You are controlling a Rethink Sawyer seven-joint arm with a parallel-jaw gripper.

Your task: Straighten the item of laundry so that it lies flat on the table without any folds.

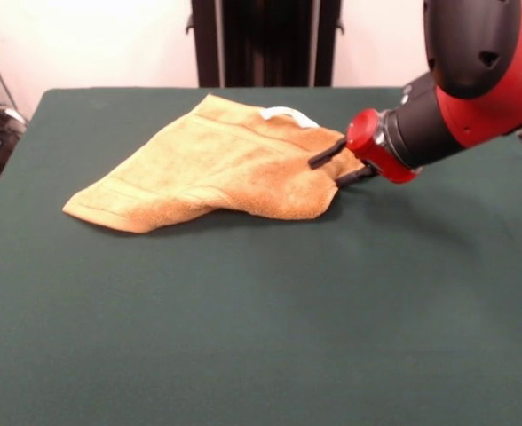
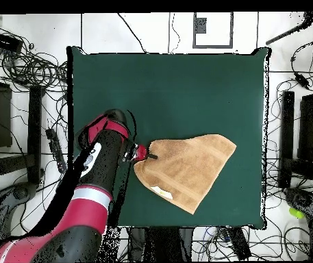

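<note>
The item of laundry (image 1: 217, 164), an orange-tan terry towel, lies crumpled and folded over itself on the far half of the table (image 1: 261, 328). Its white tag (image 1: 288, 114) sticks out at the far edge. My gripper (image 1: 339, 169) comes in from the right, one black finger above and one below the towel's right corner, open around it. That corner is slightly off the cloth. In the overhead view the towel (image 2: 186, 168) forms a rough triangle in the table's (image 2: 166, 82) lower right part, with my gripper (image 2: 147, 155) at its left tip.
The red and black arm (image 1: 456, 106) reaches over the table's right side in the front view. Cables and black equipment (image 2: 22, 68) lie on the floor around the table. The pedestal (image 1: 261, 40) stands behind the far edge.
</note>
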